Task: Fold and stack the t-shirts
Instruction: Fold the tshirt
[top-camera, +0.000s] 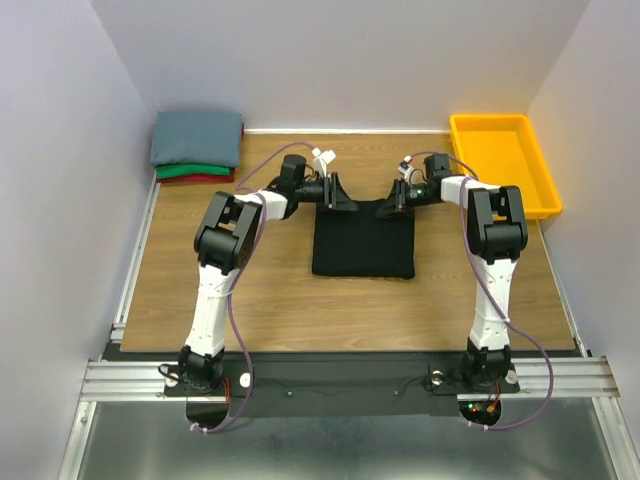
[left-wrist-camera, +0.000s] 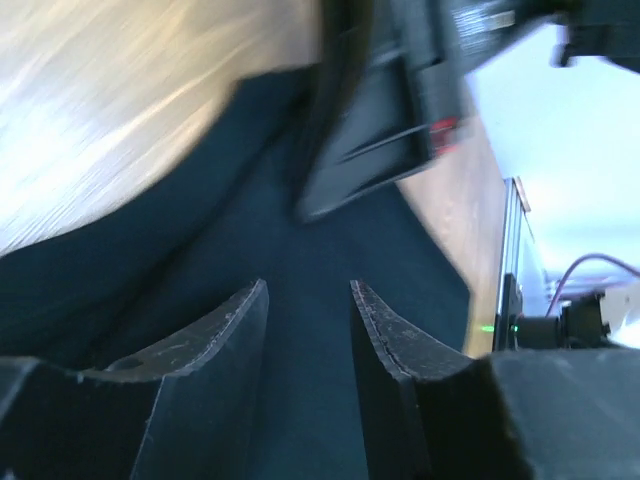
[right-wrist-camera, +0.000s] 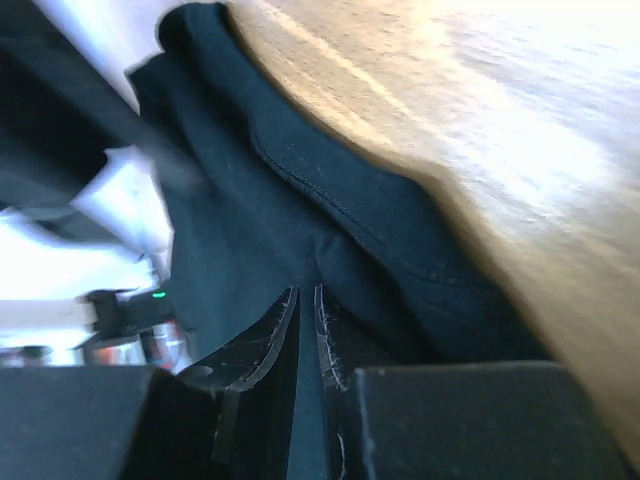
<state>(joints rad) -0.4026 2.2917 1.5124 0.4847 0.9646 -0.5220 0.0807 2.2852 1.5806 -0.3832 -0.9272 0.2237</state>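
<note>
The black t-shirt lies folded into a rectangle on the middle of the wooden table. My left gripper is low over its far left corner. In the left wrist view that gripper stands open, with the dark cloth under the gap and nothing pinched. My right gripper is at the far right corner. Its jaws are drawn to a narrow slit with the cloth in it, puckered toward the tips. Folded grey-blue, green and red t-shirts are stacked at the far left.
A yellow plastic bin sits at the far right corner of the table. White walls close in the left, right and back. A metal rail runs along the table's left edge. The right gripper's body looms close in the left wrist view.
</note>
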